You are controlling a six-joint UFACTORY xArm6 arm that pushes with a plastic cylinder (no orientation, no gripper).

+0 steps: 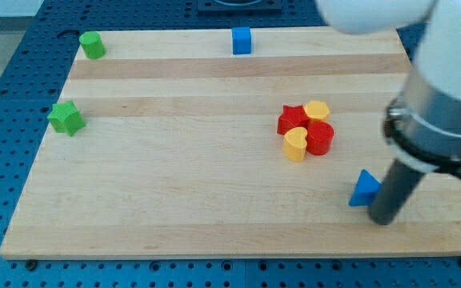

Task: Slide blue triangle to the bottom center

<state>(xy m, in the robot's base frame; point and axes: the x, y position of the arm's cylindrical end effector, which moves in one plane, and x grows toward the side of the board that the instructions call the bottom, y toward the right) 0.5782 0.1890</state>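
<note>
The blue triangle (364, 190) lies on the wooden board (174, 192) near the view's bottom right. My tip (382, 221) rests on the board just right of and slightly below the triangle, touching or nearly touching its right side. The arm's white and grey body hangs over the board's right edge and hides part of it.
A blue cube (241, 40) sits at the top centre. A green cylinder (93, 45) is at the top left and a green star (66, 118) at the left edge. A cluster right of centre holds a red star (291, 119), a red cylinder (321, 138), a yellow heart (295, 145) and a yellow block (317, 110).
</note>
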